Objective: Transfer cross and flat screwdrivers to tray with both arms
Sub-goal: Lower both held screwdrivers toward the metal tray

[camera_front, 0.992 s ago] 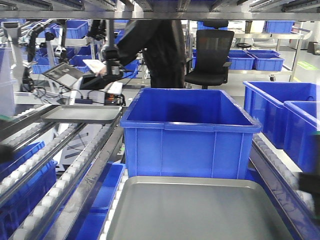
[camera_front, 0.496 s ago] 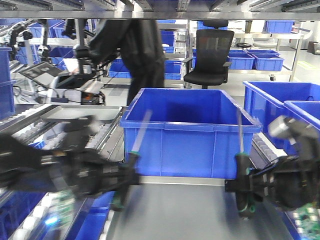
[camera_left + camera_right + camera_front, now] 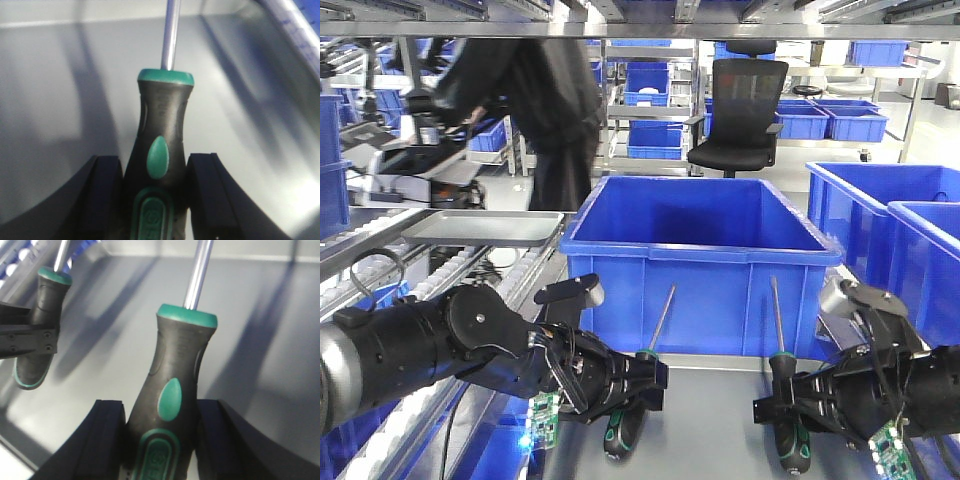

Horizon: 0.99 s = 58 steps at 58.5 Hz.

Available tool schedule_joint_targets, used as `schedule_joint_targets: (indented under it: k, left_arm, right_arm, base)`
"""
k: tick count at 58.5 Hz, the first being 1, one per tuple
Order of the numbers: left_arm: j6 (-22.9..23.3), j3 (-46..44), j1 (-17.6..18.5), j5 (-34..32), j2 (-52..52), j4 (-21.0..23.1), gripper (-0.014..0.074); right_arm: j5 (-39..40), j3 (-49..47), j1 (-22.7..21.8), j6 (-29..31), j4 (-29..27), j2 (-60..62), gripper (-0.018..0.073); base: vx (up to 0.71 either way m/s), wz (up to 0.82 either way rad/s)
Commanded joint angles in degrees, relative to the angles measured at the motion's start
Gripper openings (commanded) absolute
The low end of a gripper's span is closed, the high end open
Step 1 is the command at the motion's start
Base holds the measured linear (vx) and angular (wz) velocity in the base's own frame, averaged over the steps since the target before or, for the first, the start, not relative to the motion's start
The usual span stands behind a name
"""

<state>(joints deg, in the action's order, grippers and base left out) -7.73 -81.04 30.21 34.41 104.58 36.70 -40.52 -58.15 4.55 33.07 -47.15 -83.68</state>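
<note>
Two slim screwdrivers with black, green-marked handles and thin silver shafts are held over the wide, shallow grey metal tray (image 3: 710, 420), one per arm. The left black gripper (image 3: 638, 385) is clamped on the left screwdriver (image 3: 638, 385) at the handle, its two fingers (image 3: 102, 200) pressing either side; the shaft rises up and away from the gripper, tilted slightly rightward. The right black gripper (image 3: 782, 405) clasps the right screwdriver (image 3: 782, 400) the same way, shaft nearly upright. Whether either handle end touches the tray floor cannot be told.

Ahead of both grippers, just beyond the shafts, stands the near wall of a deep blue plastic bin (image 3: 700, 290), closing the forward side. Between the two grippers the tray floor lies bare and open. In the left wrist view the tray's raised rim (image 3: 295, 30) curves round to the right of the gripper; in the right wrist view the other screwdriver (image 3: 42, 325) hangs to the left, well apart.

Roller rails (image 3: 430, 330) run along the left arm's outer side, further blue bins (image 3: 890, 230) beyond the right arm. Behind, a person in black (image 3: 545, 110) stands near a second grey tray (image 3: 480, 228) and a black office chair (image 3: 740, 110).
</note>
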Motion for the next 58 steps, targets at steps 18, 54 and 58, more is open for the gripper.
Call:
schedule_joint_targets:
  k: [18, 54, 58]
  left_arm:
    - [1.7, -2.2, 0.3, -1.8, -2.7, 1.6, 0.0043]
    - [1.4, -2.2, 0.3, -1.5, -2.7, 1.6, 0.0354]
    - [1.0, -2.2, 0.3, -1.4, -2.7, 1.6, 0.0427]
  right_arm:
    - [0.3, -1.9, 0.0, 0.4, 0.7, 1.6, 0.0039]
    - [0.3, -1.9, 0.0, 0.0, 3.3, -0.9, 0.0239]
    - [0.3, -1.9, 0.0, 0.0, 3.3, -0.9, 0.0337]
  base:
    - [0.00, 0.00]
    - [0.00, 0.00]
    - [0.00, 0.00]
